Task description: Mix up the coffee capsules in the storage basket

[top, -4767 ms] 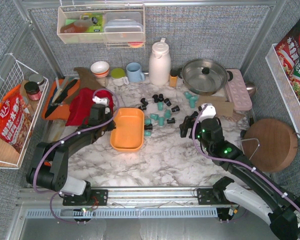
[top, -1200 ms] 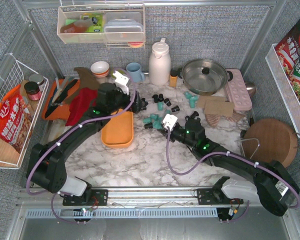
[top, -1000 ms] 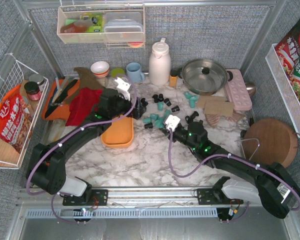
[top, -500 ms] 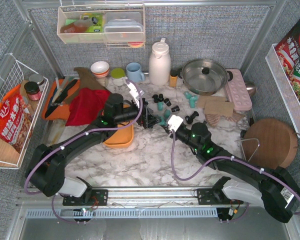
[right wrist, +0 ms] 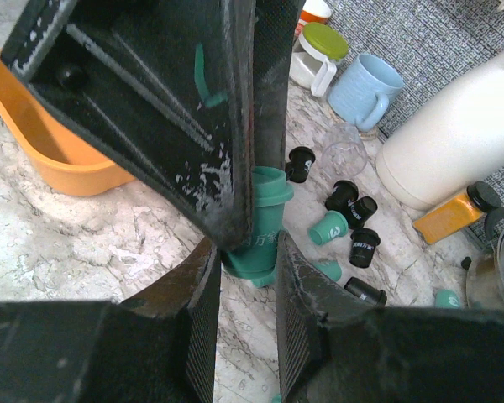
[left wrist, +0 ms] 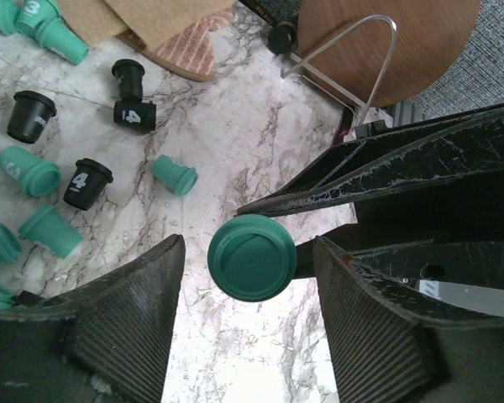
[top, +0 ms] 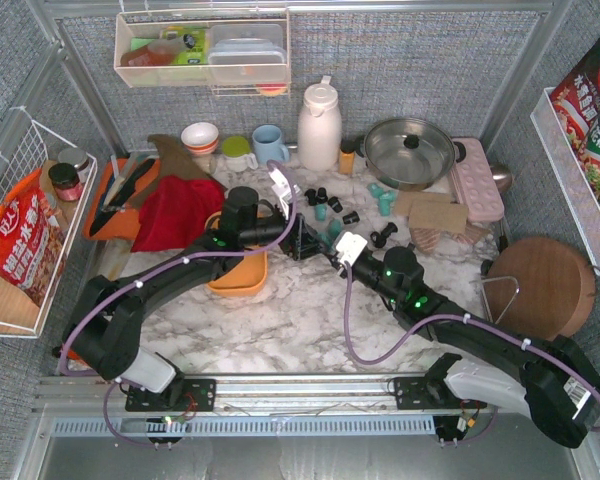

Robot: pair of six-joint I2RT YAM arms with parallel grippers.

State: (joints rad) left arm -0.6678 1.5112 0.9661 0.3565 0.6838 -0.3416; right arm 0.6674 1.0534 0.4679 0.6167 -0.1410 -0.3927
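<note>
The orange storage basket (top: 238, 283) sits left of centre; the part in the right wrist view (right wrist: 17, 101) holds nothing. Black and teal coffee capsules (top: 325, 205) lie loose on the marble behind the grippers, also in the left wrist view (left wrist: 84, 180) and the right wrist view (right wrist: 349, 218). My right gripper (top: 327, 243) (right wrist: 245, 248) is shut on one teal capsule (right wrist: 269, 214), held above the table. My left gripper (top: 302, 243) (left wrist: 248, 252) is open, its fingers on either side of that capsule (left wrist: 252, 258) with gaps on both sides.
A white thermos (top: 318, 125), blue mug (top: 270, 143) and steel pot (top: 410, 150) stand at the back. A red cloth (top: 180, 210) and a darker orange utensil tray (top: 115, 195) lie left, a round wooden board (top: 545, 285) right, a wire basket (top: 20, 220) far left.
</note>
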